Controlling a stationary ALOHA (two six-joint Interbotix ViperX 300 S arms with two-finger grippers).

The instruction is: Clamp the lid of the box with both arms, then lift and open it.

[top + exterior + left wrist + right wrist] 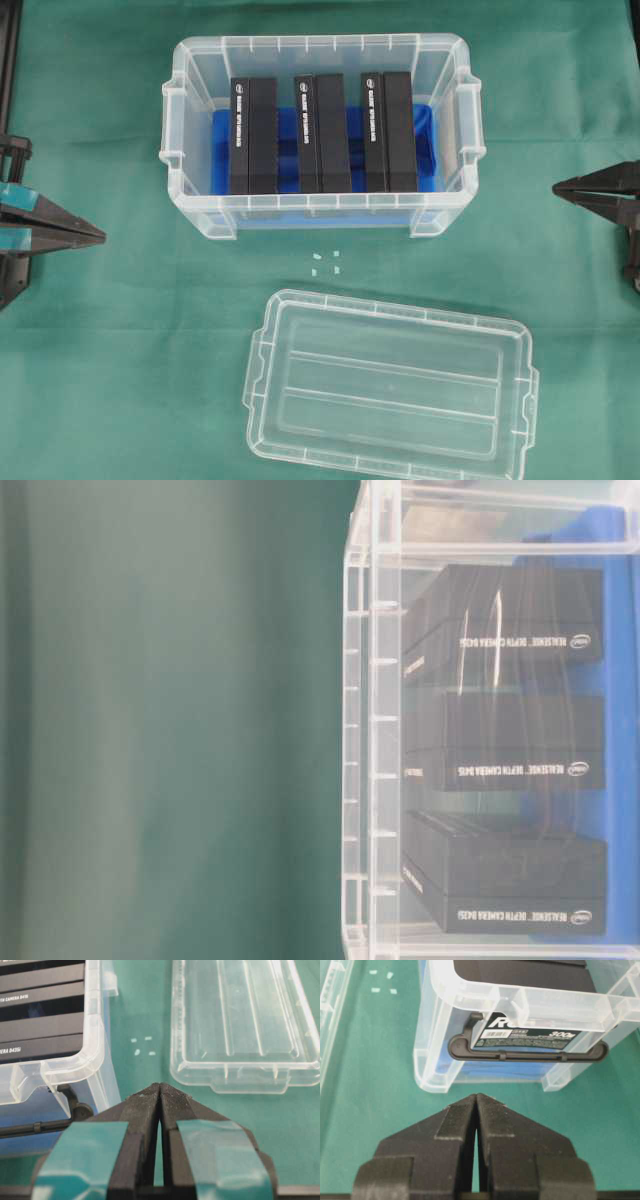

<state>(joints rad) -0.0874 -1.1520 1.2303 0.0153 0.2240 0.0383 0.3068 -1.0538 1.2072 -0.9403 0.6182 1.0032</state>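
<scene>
Lying flat beside the box (320, 135), the lid (390, 385) looks light, slick, flexible; side tabs suit clamping. Left gripper (160, 1091) and right gripper (476, 1099) closed, empty.

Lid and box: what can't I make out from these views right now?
- Lid: near edge cut off by the overhead frame; absent from the table-level view.
- Box: table-level view shows one blurred side only.
- White specks on the cloth: too small to identify.
- Left hand, right hand: arms run out of frame.
</scene>
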